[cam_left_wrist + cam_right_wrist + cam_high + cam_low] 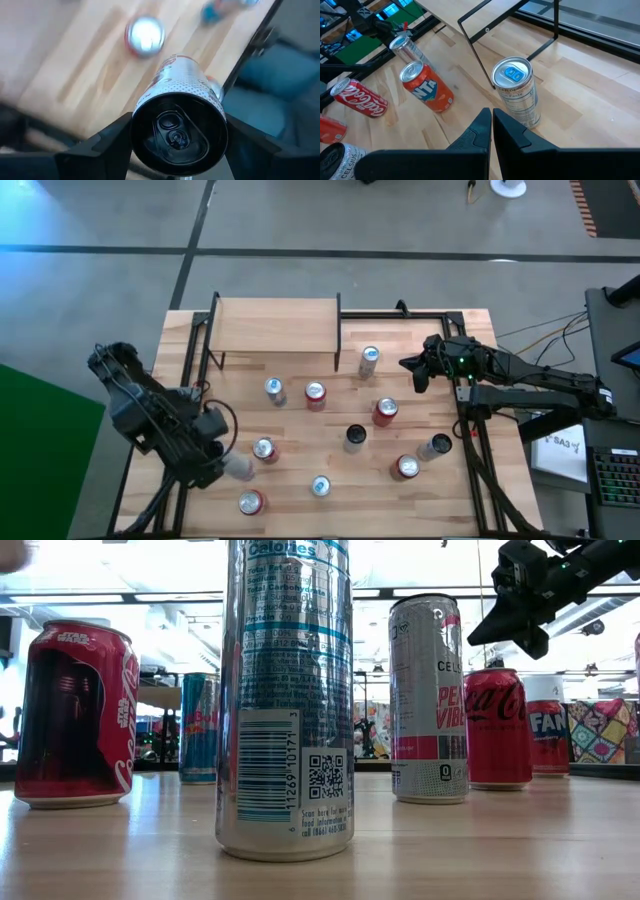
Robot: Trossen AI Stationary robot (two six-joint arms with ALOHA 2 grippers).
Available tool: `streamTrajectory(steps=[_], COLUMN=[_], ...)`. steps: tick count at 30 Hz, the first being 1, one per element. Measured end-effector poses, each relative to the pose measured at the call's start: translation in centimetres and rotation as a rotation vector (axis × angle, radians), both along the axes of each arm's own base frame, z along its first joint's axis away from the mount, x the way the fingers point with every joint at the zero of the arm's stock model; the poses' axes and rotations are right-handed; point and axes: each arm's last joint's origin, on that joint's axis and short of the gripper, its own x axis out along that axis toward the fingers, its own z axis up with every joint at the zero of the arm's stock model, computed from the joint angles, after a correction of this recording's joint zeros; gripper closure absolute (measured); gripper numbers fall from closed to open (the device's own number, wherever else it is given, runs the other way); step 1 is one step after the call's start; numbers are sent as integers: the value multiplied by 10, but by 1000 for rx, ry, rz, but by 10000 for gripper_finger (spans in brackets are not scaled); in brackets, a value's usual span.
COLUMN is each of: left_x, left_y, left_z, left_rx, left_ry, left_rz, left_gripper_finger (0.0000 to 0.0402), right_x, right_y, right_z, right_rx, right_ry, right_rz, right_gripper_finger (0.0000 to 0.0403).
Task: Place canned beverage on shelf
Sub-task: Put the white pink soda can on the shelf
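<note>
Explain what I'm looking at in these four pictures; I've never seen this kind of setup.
Two robot arms work at a wooden table. One picture looks straight down, one sits level with the tabletop, and one comes from each arm's wrist. Drink cans stand scattered on the table, and the shelf, a small raised board, stands empty at the far edge. The left end effector grips a silver can lifted over the near left corner. The right end effector, fingers together and holding nothing, hovers near a blue-tabbed can beside the shelf.
</note>
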Motion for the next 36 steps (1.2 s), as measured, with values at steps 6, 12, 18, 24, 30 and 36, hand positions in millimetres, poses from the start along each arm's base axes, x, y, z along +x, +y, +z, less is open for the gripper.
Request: streamTrajectory(steps=[6,12,18,24,30,36], left_x=[15,29,34,31,29,30], left_y=[24,66,121,183,246,287], left_z=[29,61,83,90,83,73], left_rx=[233,376,466,493,484,437], left_ry=[-292,-407,-394,-308,-196,-142], left_rz=[115,202,268,332,379,314], left_gripper_finger=[160,160,160,160,160,160], right_x=[0,0,0,0,0,0], right_y=[0,0,0,0,0,0], right_z=[0,0,0,0,0,0], right_rx=[1,10,10,10,8,3], right_ry=[1,-3,-3,-3,-2,-1], right_rz=[0,-5,-5,-5,-6,-5], right_gripper_finger=[394,394,394,394,394,394])
